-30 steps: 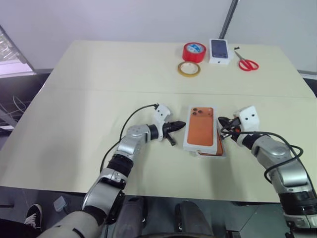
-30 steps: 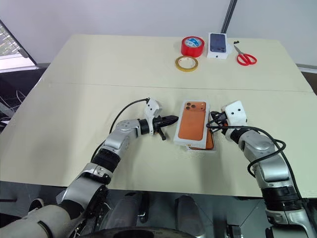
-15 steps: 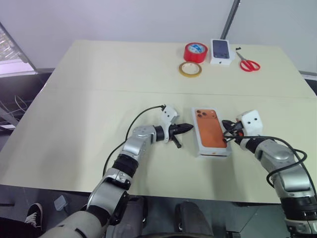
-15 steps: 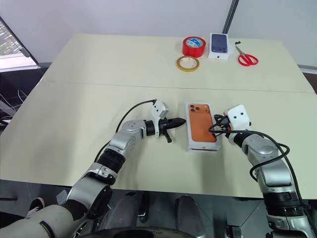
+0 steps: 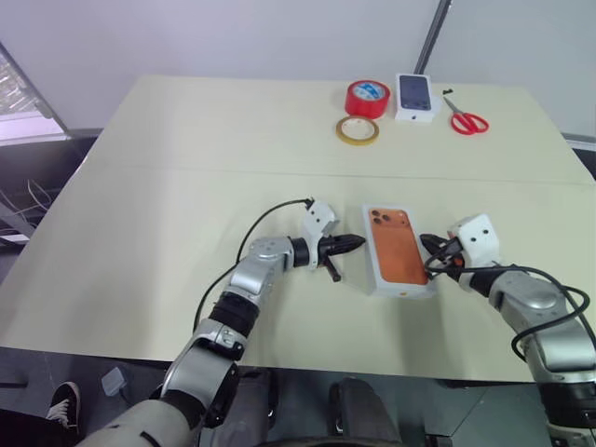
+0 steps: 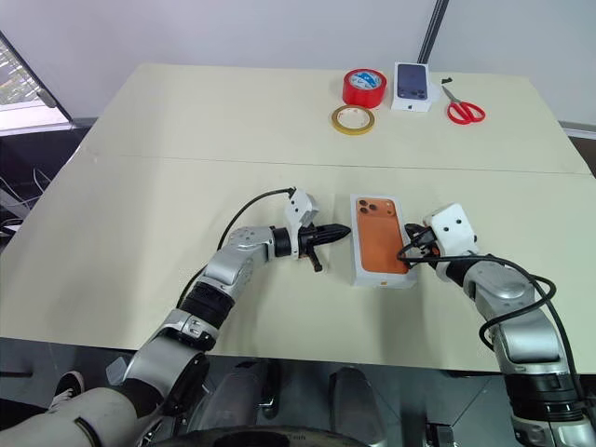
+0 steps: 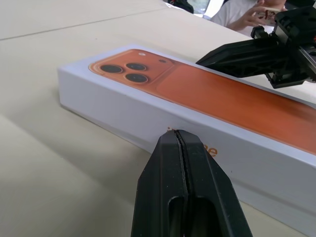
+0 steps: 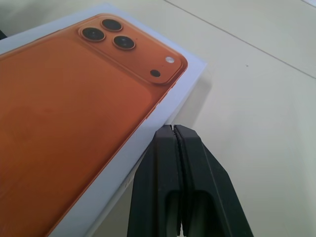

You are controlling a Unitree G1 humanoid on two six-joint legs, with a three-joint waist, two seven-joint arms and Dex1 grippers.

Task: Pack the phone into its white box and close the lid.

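White box (image 5: 404, 288) sits closed on the near half of the table (image 5: 168, 177), a bit right of centre, long axis running roughly away from the robot. Lid (image 6: 380, 242) is on, seated flush all round. The lid's top carries an orange phone picture with a three-lens cluster at the far end, and there is orange lettering on the long side wall facing the left wrist camera. Left gripper (image 5: 358, 242) is level at the box's left long side, pointing at it, fingers pressed together and holding nothing. Its tip is just beside the side wall; can't tell if it touches. Right gripper (image 5: 430, 250) is at the box's right long edge, nearer the far end, fingers also pressed together with nothing between them. In the left wrist view the right gripper (image 7: 237, 52) sits low at the top's far edge; contact unclear. In the right wrist view its closed tip (image 8: 173, 129) is just beside the corner next to the lens cluster. At the far edge of the table, well apart from the box: a red tape roll (image 5: 366, 97), a yellow tape ring (image 5: 357, 129) just in front of it, a small carton (image 5: 414, 96) picturing a dark phone, and red-handled scissors (image 5: 466, 117) furthest right. A person's hand (image 7: 249, 14) shows in the background of the left wrist view.
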